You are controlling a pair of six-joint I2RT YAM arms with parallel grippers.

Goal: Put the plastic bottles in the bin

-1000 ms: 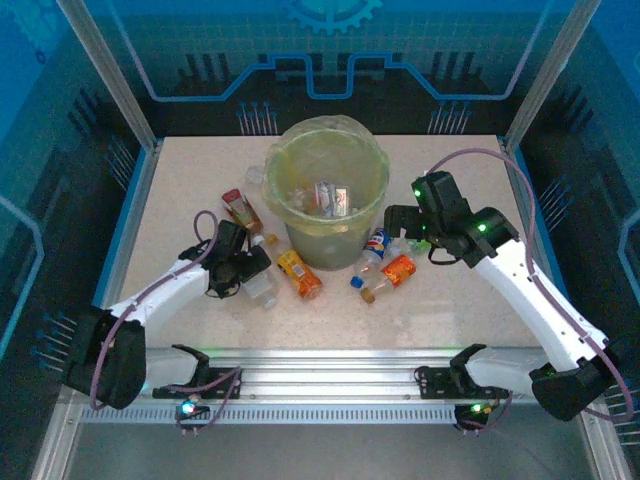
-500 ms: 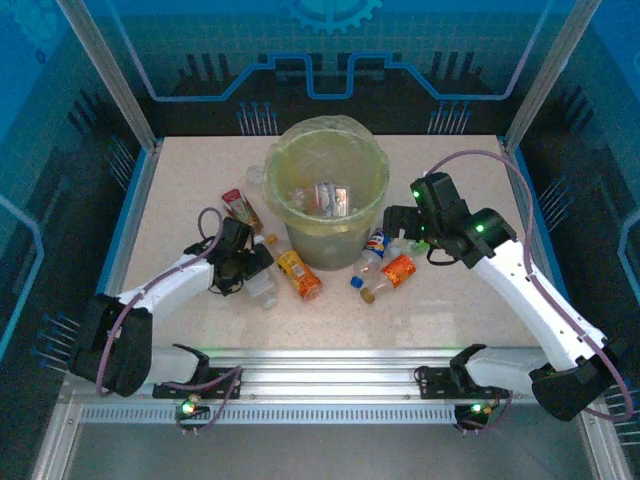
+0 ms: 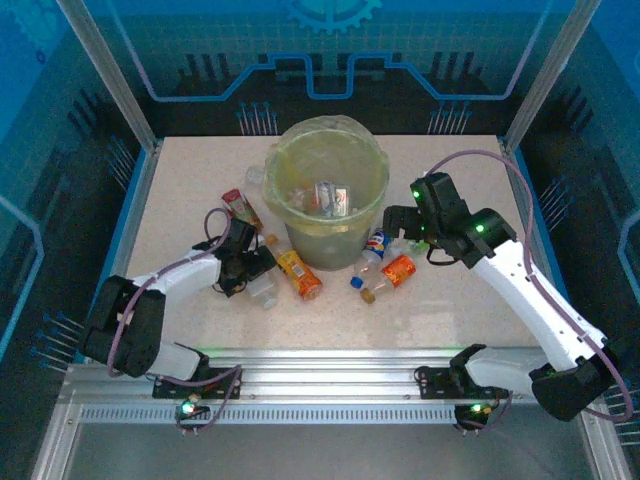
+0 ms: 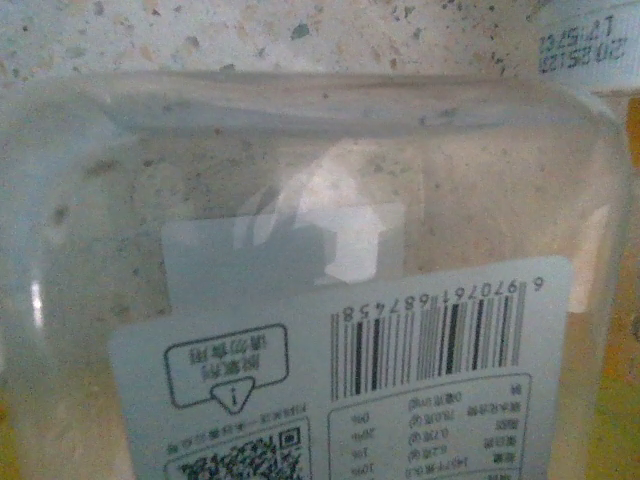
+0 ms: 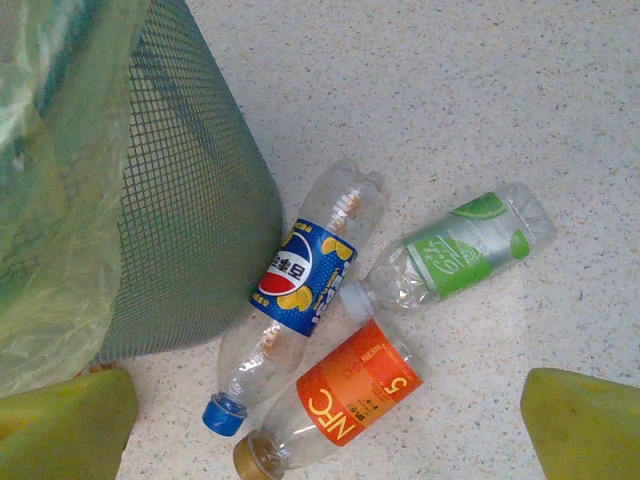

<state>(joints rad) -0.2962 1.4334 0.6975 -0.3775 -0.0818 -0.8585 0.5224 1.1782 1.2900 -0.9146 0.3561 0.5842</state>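
Counting from the top camera first: one bin (image 3: 325, 245), yellow-green with a bag liner, sits mid-table with at least one bottle in the bin (image 3: 333, 198) lying at the bottom. At least six more lie round its base: a red-label bottle (image 3: 240, 208), an orange bottle (image 3: 300, 275) and a clear bottle (image 3: 263, 292) on the left, and a blue-label bottle (image 3: 375, 245), an orange-label bottle and a green-label bottle on the right. The left gripper (image 3: 248, 268) is right at the clear bottle, and the right gripper (image 3: 398, 232) is just beside the right-hand three. The left wrist cam is jammed up against the clear bottle (image 4: 300, 200). You can see a white label with a barcode, a QR code and a boxed notice, all upside down. The jaws are spread wide, but I can't tell if they touch it. The right wrist cam has three bottles touching each other beside the bin's (image 5: 190, 200) mesh wall. The blue-label bottle (image 5: 300, 275) has a Pepsi logo and a blue cap, the orange-label bottle (image 5: 355, 395) reads "NFC" plus a 5, and there's a green-label bottle (image 5: 465, 250). The right gripper (image 5: 320, 425) has its fingertips (image 5: 585, 420) far apart.
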